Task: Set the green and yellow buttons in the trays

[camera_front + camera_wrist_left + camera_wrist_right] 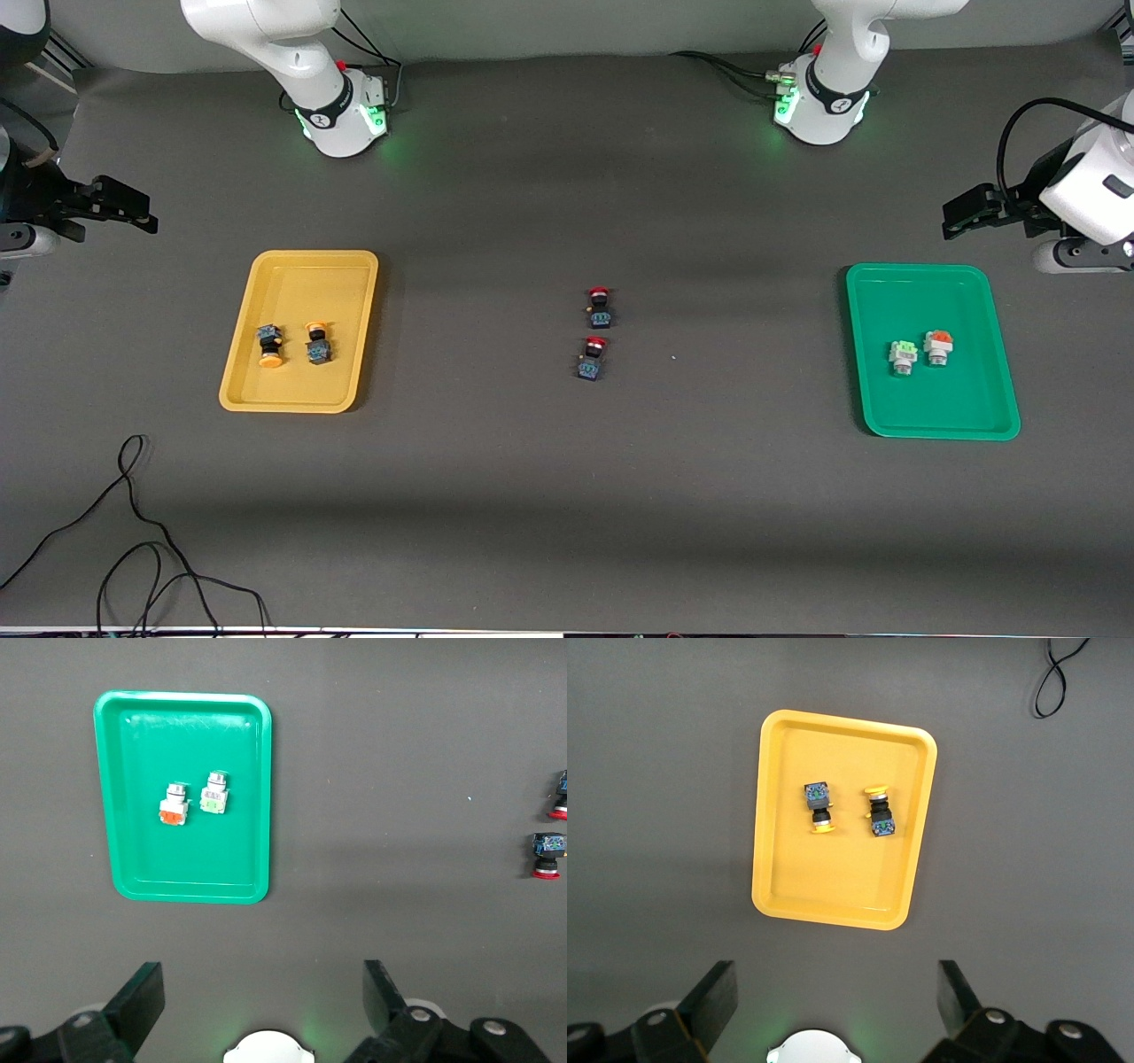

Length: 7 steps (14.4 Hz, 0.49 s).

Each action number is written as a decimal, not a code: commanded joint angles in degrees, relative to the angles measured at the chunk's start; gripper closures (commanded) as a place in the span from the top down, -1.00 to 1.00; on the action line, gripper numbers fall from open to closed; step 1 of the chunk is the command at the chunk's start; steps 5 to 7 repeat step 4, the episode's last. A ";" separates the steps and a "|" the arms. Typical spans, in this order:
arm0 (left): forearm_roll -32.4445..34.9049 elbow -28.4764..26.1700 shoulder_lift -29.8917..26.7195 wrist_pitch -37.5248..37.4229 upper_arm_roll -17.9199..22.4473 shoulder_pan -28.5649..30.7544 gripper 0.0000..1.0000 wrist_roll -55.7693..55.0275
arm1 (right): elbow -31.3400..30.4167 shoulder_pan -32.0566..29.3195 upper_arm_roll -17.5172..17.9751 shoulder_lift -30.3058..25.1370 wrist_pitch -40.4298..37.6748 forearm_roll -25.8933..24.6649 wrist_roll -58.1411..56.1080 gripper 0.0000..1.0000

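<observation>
At this moment both yellow buttons point(271, 345) point(317, 341) lay inside the yellow tray point(301, 266), at the left of the front view. The green button point(902, 356) stood in the green tray point(921, 275) at the right, just beside an orange-capped one point(937, 346). Two red buttons point(599, 306) point(593, 357) lay on the counter point(567, 496) in the centre, between the trays. The left tool point(970, 213) and the right tool point(115, 206) hung released and empty at the frame edges, both waiting. The sorting looked finished, so the good step was to keep both arms clear and leave the red buttons untouched.
</observation>
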 commanded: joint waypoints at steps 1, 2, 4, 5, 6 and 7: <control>0.94 1.39 0.49 -0.69 0.40 -0.75 1.00 0.49 | 0.77 0.25 0.15 0.37 0.15 -1.13 1.36 1.00; 0.94 1.39 0.49 -0.69 0.40 -0.75 1.00 0.49 | 0.77 0.25 0.15 0.37 0.15 -1.13 1.36 1.00; 0.94 1.48 0.49 -0.60 0.40 -0.75 1.00 0.49 | 0.68 0.60 0.67 0.37 0.15 -1.13 1.44 1.00; 0.94 1.48 0.49 -0.60 0.40 -0.75 1.00 0.49 | 0.68 0.60 0.67 0.37 0.15 -1.13 1.44 1.00; 0.94 1.48 0.49 -0.60 0.40 -0.75 1.00 0.49 | 0.68 0.60 0.67 0.37 0.15 -1.13 1.44 1.00; 0.94 1.48 0.49 -0.60 0.40 -0.75 1.00 0.49 | 0.68 0.60 0.67 0.37 0.15 -1.13 1.44 1.00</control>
